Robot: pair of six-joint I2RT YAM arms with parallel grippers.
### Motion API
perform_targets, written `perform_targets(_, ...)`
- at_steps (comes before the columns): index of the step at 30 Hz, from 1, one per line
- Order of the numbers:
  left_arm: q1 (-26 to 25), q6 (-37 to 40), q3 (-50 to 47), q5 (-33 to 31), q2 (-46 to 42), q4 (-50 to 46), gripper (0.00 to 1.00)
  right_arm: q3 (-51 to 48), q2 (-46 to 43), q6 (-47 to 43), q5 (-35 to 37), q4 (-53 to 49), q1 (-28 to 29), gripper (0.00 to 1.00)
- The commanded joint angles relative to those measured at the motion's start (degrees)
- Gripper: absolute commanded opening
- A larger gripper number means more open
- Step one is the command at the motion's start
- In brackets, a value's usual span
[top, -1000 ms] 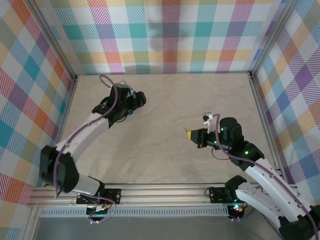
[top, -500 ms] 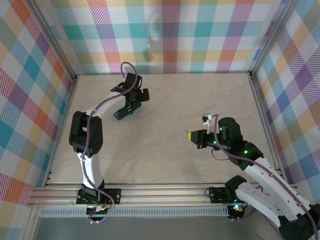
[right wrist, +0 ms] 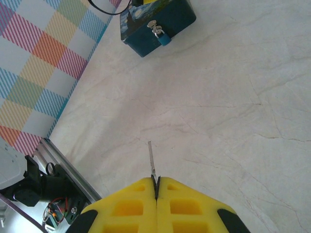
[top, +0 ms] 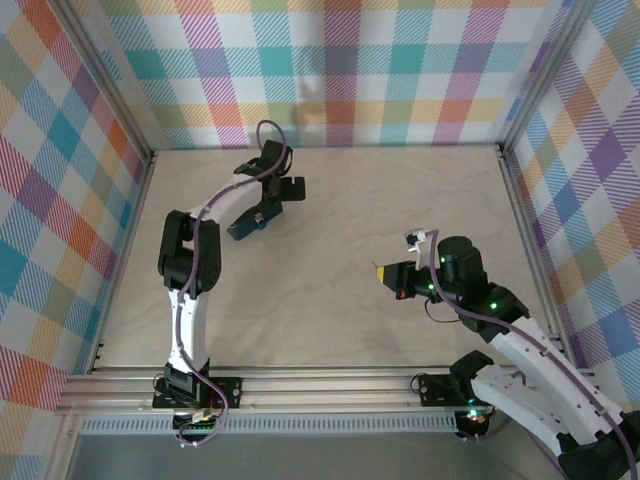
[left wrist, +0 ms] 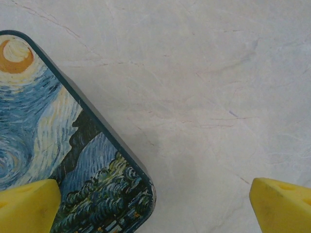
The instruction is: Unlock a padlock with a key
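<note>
Bringing the key to the padlock: grip done, insertion still ahead

Padlock [right wrist: 162, 36] hangs on the front face of the painted tin [right wrist: 160, 17], blue body down, thin shackle through the hasp. Looks locked, nothing in the keyway as far as I can tell. Tin sits at the far left of the worktop [top: 330, 220].

Key [right wrist: 151, 158] is pinched in the right fingers [right wrist: 156, 187], which are clenched tight on it; the thin blade pokes out ahead of the tips, roughly toward the padlock but well apart from it, open worktop between.

Left fingers [left wrist: 155, 199] are spread wide, holding nothing, hovering over the tin's near corner; one yellow pad [left wrist: 26, 206] overlaps the lid, the other is off over bare worktop.

Status, my read: key pickup done. Left to do: steady the tin or padlock, close the gap, line the blade up with the keyway, insert, turn, pop the shackle.

View differences:
- right wrist: gives padlock and key blade clearly
- top external: tin [top: 247, 226] reads as a dark block under the left arm's fingers [top: 268, 200], right fingers [top: 385, 272] far off; padlock and key too small to make out
- left wrist: close on the lid painting [left wrist: 63, 160], padlock face hidden
</note>
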Motion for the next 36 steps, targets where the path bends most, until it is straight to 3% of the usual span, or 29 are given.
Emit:
perform_targets(1,0.54,-0.72,-2.8,2.03,-1.28,-1.26,1.0,0.88,-0.7,0.57,1.4,-1.59,0.24,0.0)
perform_targets(12,-3.18,-4.31,-17.36,5.27,-9.34,4.64,1.0,1.75,-2.65,3.44,-0.54,-3.1,-1.52,0.0)
perform_targets(26,-17.52,-9.69,-29.87,0.61,-17.59,9.13,1.0,5.05,-5.36,-0.02,-2.93,-10.76,-6.0,0.0)
perform_targets(36,-27.8,-13.97,-32.55,-1.89,-19.73,9.75,1.0,11.58,-7.15,-1.7,2.52,-17.39,-6.0,0.0)
